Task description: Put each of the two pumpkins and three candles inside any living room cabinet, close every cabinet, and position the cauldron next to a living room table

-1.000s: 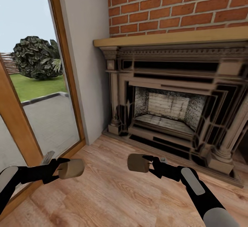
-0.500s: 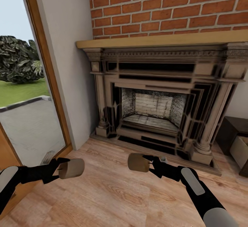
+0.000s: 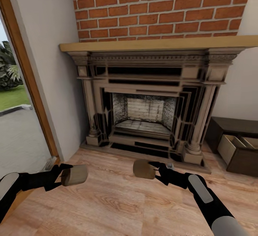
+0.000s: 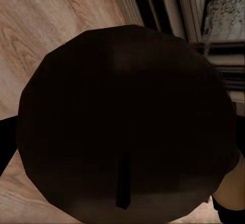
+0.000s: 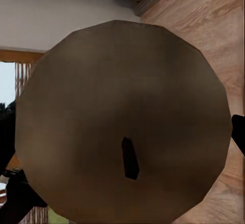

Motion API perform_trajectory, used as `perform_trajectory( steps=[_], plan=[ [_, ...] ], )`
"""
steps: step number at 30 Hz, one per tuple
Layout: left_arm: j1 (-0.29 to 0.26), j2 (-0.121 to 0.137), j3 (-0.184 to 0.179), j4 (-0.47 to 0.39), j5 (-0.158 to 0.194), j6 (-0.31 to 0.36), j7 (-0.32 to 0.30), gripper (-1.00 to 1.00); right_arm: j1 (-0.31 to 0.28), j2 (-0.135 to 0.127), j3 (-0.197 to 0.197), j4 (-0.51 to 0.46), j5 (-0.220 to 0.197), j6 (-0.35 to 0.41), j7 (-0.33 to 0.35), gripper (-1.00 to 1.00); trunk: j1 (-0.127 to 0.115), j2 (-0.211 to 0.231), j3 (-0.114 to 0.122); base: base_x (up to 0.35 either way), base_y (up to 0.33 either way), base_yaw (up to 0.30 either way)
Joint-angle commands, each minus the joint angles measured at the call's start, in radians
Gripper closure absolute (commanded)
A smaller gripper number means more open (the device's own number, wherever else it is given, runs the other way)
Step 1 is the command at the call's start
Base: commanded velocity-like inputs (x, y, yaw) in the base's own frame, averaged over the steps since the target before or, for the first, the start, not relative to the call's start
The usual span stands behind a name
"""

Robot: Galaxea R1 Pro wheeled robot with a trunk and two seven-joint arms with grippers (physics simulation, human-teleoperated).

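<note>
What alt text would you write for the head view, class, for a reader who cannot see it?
Two black arms each hold a stubby candle, left claw and right claw, above a wood floor facing a brick fireplace. A dark cabinet with an open drawer stands at right.

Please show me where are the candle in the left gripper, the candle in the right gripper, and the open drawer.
Stubby grey-brown candle in left gripper (image 3: 74, 175), head view, its side.
Stubby grey-brown candle in right gripper (image 3: 143, 169), head view, its side.
Pale wood open drawer (image 3: 228, 148), head view, its front panel.

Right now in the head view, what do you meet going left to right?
Glass door frame → candle in the left pincer → candle in the right pincer → fireplace's right column → cabinet with an open drawer.
</note>
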Motion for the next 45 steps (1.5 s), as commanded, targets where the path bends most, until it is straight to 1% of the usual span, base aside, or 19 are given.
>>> perform_trajectory(
  steps=[1,28,33,45],
  plan=[
    [0.000,0.000,0.002,-0.001,0.019,0.001,0.009,1.00,-0.001,-0.001,0.002,0.000,-0.002,0.001,0.007,1.00,0.000,0.000,0.000,0.000,0.000,-0.262],
    [-0.001,0.001,0.002,0.002,0.019,0.001,0.008,1.00,-0.001,-0.001,0.000,0.002,-0.003,0.001,0.006,1.00,0.000,0.000,0.021,0.000,0.000,-0.265],
    [-0.001,0.001,0.002,0.002,0.019,0.001,0.008,1.00,-0.001,-0.001,0.000,0.031,-0.007,0.000,0.007,1.00,0.000,0.000,0.024,0.000,0.000,-0.275],
    [0.000,0.000,0.002,0.001,0.019,0.001,0.008,1.00,-0.001,-0.001,0.000,0.036,-0.007,-0.006,0.011,1.00,0.000,0.000,0.029,0.000,0.000,-0.275]
  ],
)
